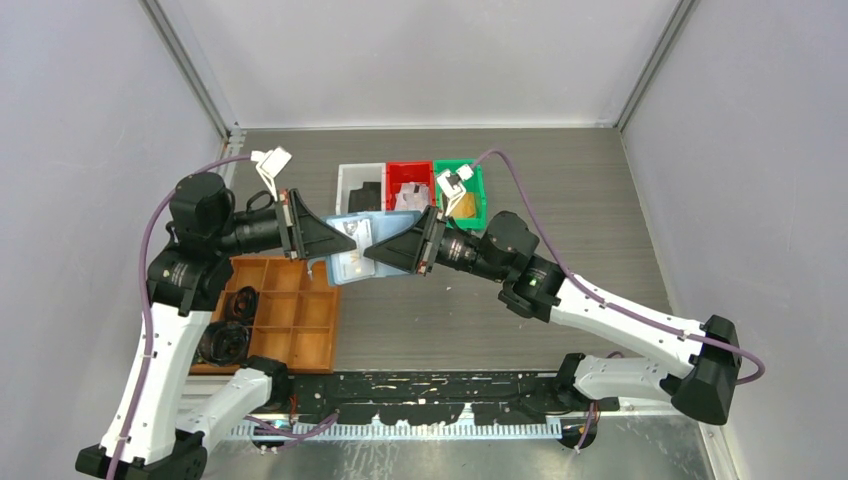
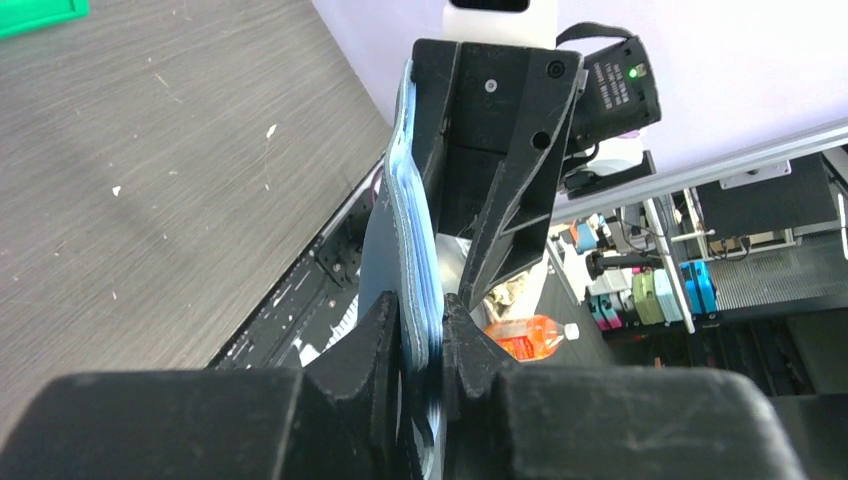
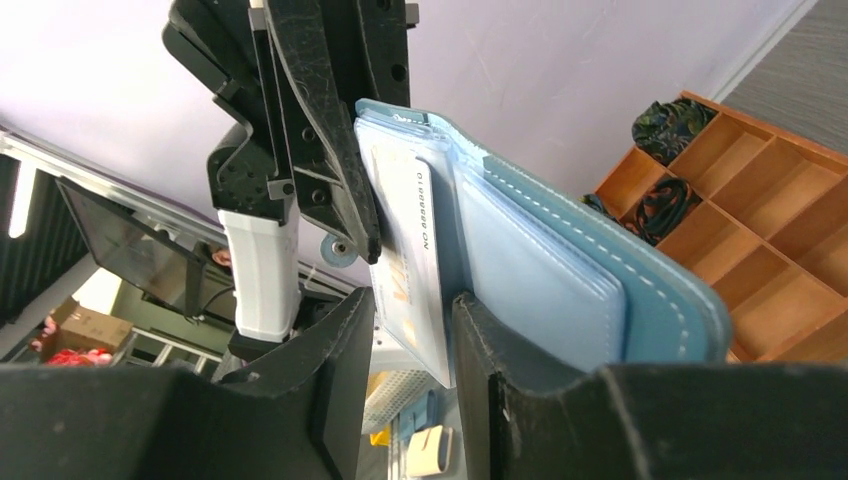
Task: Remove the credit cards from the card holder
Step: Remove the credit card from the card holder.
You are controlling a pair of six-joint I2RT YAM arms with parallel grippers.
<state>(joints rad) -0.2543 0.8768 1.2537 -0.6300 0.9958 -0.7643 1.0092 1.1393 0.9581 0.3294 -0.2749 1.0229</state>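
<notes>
The light blue card holder (image 1: 352,262) hangs open in the air between both arms, above the table. My left gripper (image 1: 347,243) is shut on one edge of it; the left wrist view shows the card holder (image 2: 405,200) edge-on, pinched between the jaws of that gripper (image 2: 425,330). A white credit card (image 3: 405,220) with printed numbers sticks out of an inner pocket of the card holder (image 3: 560,270). My right gripper (image 3: 412,320) straddles that card. The card lies against one finger, with a gap to the other.
An orange-brown compartment tray (image 1: 290,320) holding dark coiled items sits at the left front. White (image 1: 358,180), red (image 1: 408,178) and green (image 1: 474,200) bins stand in a row at the back centre. Grey walls enclose the table.
</notes>
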